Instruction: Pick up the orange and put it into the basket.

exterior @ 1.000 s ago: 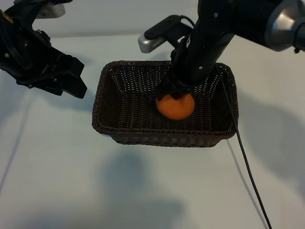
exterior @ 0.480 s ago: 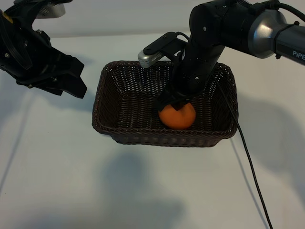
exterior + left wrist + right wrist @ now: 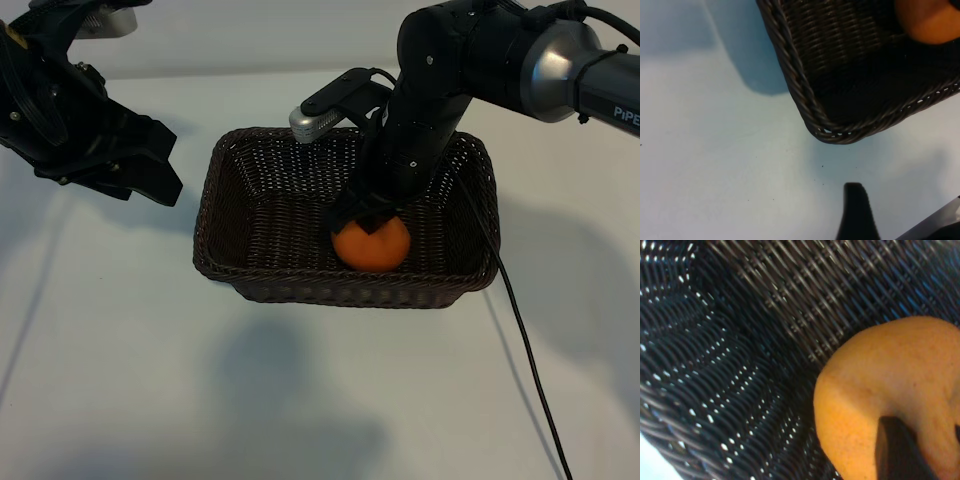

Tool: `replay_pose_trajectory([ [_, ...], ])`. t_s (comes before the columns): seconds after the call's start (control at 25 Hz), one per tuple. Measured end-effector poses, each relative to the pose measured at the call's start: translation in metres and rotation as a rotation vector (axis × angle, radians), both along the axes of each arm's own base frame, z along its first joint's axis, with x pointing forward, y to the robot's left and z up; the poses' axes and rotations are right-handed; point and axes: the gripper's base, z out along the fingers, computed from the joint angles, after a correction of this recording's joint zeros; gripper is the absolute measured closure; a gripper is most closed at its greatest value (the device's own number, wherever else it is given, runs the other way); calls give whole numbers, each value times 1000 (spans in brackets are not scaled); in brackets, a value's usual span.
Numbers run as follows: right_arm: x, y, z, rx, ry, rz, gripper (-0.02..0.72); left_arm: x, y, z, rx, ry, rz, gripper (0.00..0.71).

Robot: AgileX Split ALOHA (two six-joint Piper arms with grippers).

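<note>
Fingers (image 3: 897, 450) of the right gripper (image 3: 368, 216) reach steeply down into the basket (image 3: 455, 285) and sit on top of the orange (image 3: 372, 245). Whether they are clamped on the fruit or loosened around it cannot be told; one dark fingertip lies against the peel in the right wrist view. The orange rests on the woven floor of the basket, toward the near wall in the exterior view and somewhat to the right of the middle. It is round, with no clear long axis, and its stem end is hidden under the gripper. A black cable (image 3: 520, 340) runs from the right arm over the basket's right rim and across the white table (image 3: 120, 350). The left gripper (image 3: 150, 170) hangs apart above the table beside the basket's left side, its jaws spread and holding nothing; one of its fingers (image 3: 856, 212) shows near the basket's rounded corner in its own wrist view.
</note>
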Motion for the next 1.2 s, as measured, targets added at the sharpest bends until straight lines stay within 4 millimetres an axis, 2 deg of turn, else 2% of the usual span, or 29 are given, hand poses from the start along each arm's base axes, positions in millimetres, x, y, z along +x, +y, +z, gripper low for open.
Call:
replay_pose_trajectory([
  [0.2,0,0,0,6,4,-6,267,0,0,0,0,0,0,189],
  [0.36,0,0,0,7,7,-15,181,0,0,0,0,0,0,189],
  [0.52,-3,-1,10,15,3,-24,171,0,0,0,0,-1,-2,189],
  [0.72,-16,-7,51,44,-58,-21,171,0,0,0,-1,0,-2,189],
  [0.96,-41,-21,97,43,-83,3,171,0,-2,1,-19,4,0,189],
  [1.08,-50,-25,111,48,-96,8,171,0,-2,1,-19,4,0,189],
  [1.2,-54,-27,117,47,-94,12,171,0,-2,1,-19,4,0,189],
])
